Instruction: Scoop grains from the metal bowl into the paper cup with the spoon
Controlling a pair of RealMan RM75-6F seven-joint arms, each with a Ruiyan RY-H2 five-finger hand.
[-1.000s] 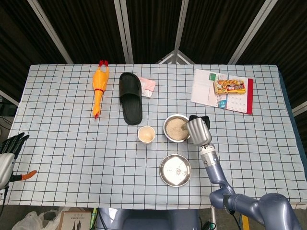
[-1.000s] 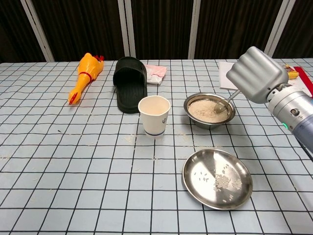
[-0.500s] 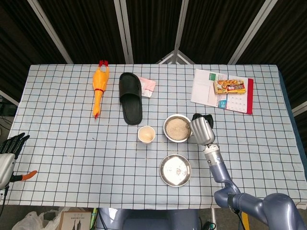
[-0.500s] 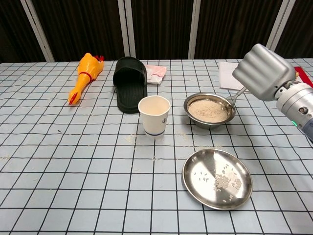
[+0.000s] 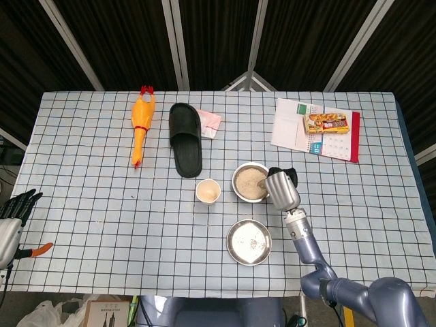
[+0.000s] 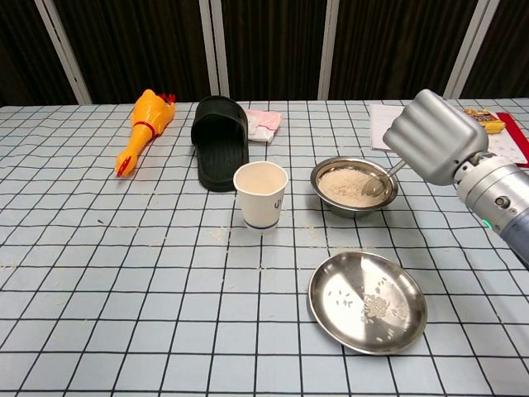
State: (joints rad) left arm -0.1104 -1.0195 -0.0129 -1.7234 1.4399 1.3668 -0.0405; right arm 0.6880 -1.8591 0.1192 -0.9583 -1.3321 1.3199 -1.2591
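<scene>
Chest view first, working from near to far: we see a shallow steel dish (image 6: 367, 301) nearest us with a few stray grains in it, then the paper cup (image 6: 260, 194) standing upright just left of the metal bowl (image 6: 355, 186), which is heaped with grains. Our right robot hand (image 6: 432, 136) is clenched around the handle of the spoon (image 6: 378, 184), whose head rests low inside the bowl's right side. Half a second ago the spoon's head sat up at the right rim; now it has swung back down and leftward into the grains, much as it lay a second ago. We judge this a fresh digging stroke, so no load has yet gone toward the cup, which looks empty from here. Our left robot hand (image 5: 15, 204) hangs off the counter's near left edge with fingers loosely apart, holding nothing, unmoved across the frames. Farther back lie a black slipper (image 6: 219, 141), a rubber chicken (image 6: 143, 126) and a notebook (image 5: 313, 129), all unchanged.
</scene>
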